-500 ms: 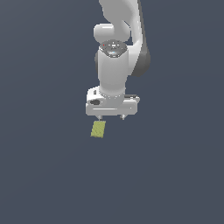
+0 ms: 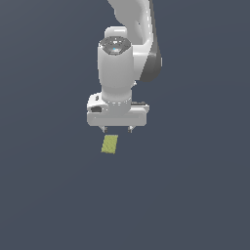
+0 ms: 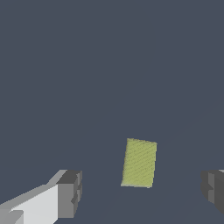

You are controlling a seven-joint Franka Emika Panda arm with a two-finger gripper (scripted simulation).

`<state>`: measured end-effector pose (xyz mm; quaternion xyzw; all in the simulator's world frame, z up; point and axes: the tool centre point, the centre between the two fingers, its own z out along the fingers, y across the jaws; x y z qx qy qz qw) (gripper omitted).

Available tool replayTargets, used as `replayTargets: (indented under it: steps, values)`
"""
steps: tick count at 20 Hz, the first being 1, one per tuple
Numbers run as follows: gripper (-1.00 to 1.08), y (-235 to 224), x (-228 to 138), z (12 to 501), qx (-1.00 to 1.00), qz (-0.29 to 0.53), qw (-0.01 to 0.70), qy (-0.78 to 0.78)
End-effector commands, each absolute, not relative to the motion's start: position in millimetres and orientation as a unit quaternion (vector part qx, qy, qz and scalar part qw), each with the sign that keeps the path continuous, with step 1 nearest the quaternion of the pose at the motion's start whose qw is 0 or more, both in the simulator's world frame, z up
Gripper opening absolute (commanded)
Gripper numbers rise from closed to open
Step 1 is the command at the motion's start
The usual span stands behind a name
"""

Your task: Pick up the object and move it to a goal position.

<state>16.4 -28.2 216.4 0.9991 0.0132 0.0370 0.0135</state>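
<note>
The gripper (image 2: 116, 129) hangs with its jaws spread wide and empty, evidently to straddle the narrower yellow-green block (image 2: 110, 144), which lies flat on the dark floor (image 2: 49, 195) just at its 7 o'clock in the exterior view.

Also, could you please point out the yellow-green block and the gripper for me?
yellow-green block (image 3: 139, 163), wrist view, middle of its top face.
gripper (image 2: 116, 129), exterior view, midway between the two fingertips.
</note>
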Motion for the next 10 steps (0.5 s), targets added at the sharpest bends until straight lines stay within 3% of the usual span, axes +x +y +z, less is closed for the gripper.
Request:
replayTargets:
  steps: [1,10]
  values:
    - [1.00,-30.5,17.1,220.8,0.999,0.039,0.014,0.013]
    - [1.00,-38.0,10.9,192.3,0.999,0.032,0.011,0.004]
